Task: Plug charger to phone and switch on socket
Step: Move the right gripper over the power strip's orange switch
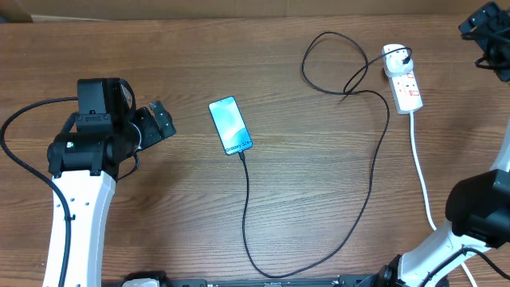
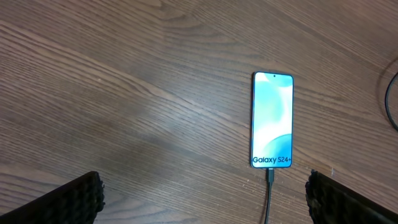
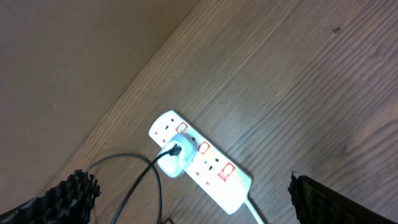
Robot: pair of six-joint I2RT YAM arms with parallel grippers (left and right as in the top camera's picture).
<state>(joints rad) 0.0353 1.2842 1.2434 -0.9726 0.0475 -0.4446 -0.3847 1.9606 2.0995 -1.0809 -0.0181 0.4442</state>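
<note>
The phone [image 1: 230, 125] lies flat mid-table with its light-blue screen lit. In the left wrist view the phone [image 2: 272, 119] shows "Galaxy S24+". The charger cable [image 1: 374, 171] has its black tip [image 2: 270, 177] seated in the phone's bottom edge. It loops across the table to a white adapter [image 3: 173, 158] plugged into the white socket [image 3: 205, 165]. My left gripper [image 1: 162, 121] is open, left of the phone, its fingers [image 2: 68, 202] apart over bare wood. My right gripper [image 1: 480, 30] hangs open to the right of the socket [image 1: 404, 78], holding nothing.
The socket's thick white cord [image 1: 422, 171] runs toward the front right, past my right arm's base [image 1: 478, 215]. The black cable makes a loop [image 1: 331, 64] left of the socket. The table's back edge [image 3: 118, 93] is close to the socket.
</note>
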